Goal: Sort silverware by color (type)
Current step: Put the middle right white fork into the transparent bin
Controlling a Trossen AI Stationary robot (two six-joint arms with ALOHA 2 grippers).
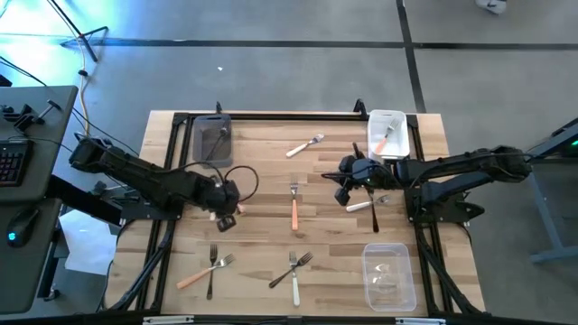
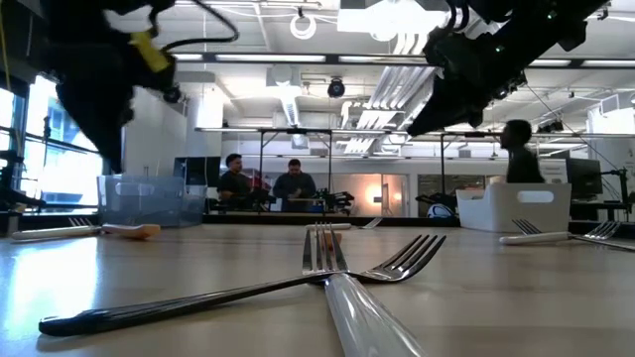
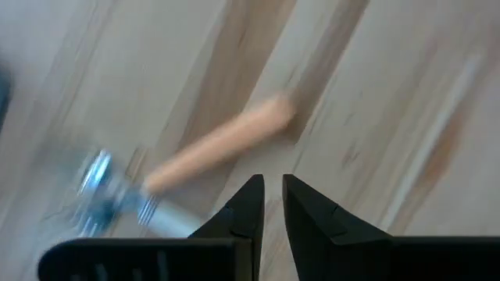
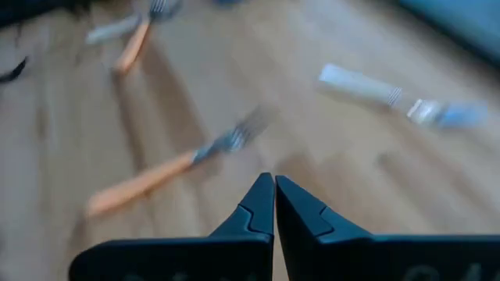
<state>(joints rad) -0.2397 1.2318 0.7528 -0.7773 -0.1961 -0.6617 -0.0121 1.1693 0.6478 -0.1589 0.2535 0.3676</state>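
Your left gripper (image 3: pixel 272 204), fingers a narrow slit apart and empty, hovers just beside the salmon-handled fork (image 3: pixel 215 148), left of the orange fork (image 1: pixel 294 209) at the table's (image 1: pixel 262 244) middle. Your right gripper (image 4: pixel 274 201) is closed, empty, right of that fork. Expect these forks to be light, stiff and slippery; pinch across the handle at mid-length.

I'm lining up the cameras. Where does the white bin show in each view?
High view: white bin at the table's upper right corner, holding an orange-handled fork.
Low view: at the right, far across the table.
Left wrist view: not in it.
Right wrist view: not in it.
Shared landmark: the crossed forks, near the bottom edge in the high view, foreground in the low view.
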